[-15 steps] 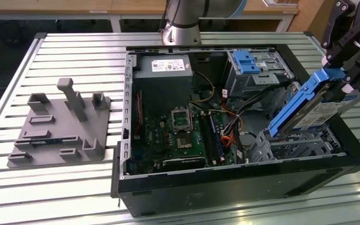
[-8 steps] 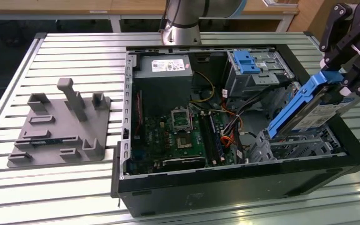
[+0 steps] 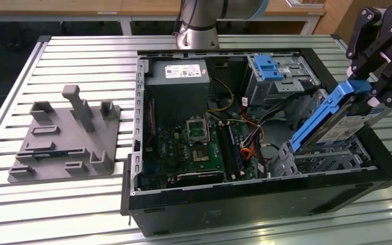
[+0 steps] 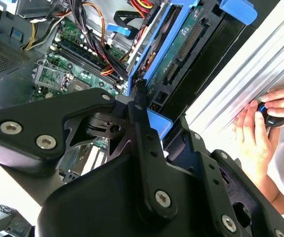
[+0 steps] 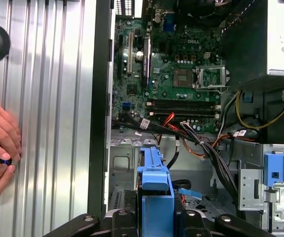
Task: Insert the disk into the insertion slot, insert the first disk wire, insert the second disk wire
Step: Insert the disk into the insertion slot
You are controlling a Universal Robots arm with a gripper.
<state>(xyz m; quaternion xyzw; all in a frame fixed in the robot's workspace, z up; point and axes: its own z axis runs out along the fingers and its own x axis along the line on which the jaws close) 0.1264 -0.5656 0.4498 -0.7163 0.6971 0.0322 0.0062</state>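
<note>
gripper [image 3: 368,86] clamped on the disk [image 3: 332,120] at its blue caddy end; tilted steeply, lower end at the insertion slot [image 3: 328,162], not seated.

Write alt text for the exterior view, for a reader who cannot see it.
The claw holds the disk tilted, its lower end at the insertion slot in a corner of an open computer case, at the exterior view's right. A grey fixture block lies on the slatted table at that view's left.
</note>
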